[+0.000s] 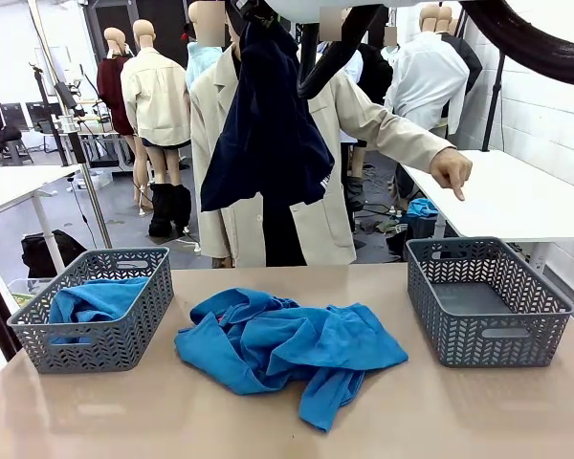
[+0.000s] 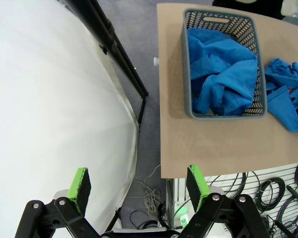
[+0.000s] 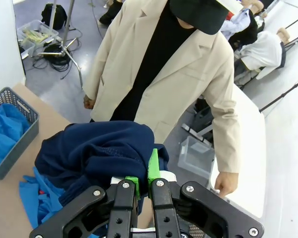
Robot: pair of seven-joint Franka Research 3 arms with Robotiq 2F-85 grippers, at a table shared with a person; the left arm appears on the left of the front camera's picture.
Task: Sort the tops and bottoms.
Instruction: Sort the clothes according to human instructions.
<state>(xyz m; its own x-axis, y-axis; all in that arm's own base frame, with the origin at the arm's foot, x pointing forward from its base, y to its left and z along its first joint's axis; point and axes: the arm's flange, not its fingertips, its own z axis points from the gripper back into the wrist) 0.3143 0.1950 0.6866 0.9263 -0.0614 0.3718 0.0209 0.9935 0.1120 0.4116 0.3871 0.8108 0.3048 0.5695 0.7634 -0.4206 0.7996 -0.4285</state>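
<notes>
A dark navy bottom [image 1: 266, 134] hangs high above the table's far edge, in front of the person. In the right wrist view my right gripper [image 3: 143, 181] is shut on this navy garment [image 3: 99, 148], which bunches over the fingers. A pile of bright blue tops [image 1: 287, 344] lies on the table's middle. Another blue top [image 1: 91, 301] fills the left grey basket [image 1: 124, 335]. My left gripper [image 2: 138, 182] is open and holds nothing, off the table's left edge over the floor, with that basket [image 2: 187, 59] and its blue top [image 2: 221, 69] ahead.
The right grey basket [image 1: 483, 301] holds nothing. The person in a beige jacket stands at the far side, one hand [image 1: 452, 172] pointing down over that basket. A white table [image 1: 517, 201] stands behind at the right.
</notes>
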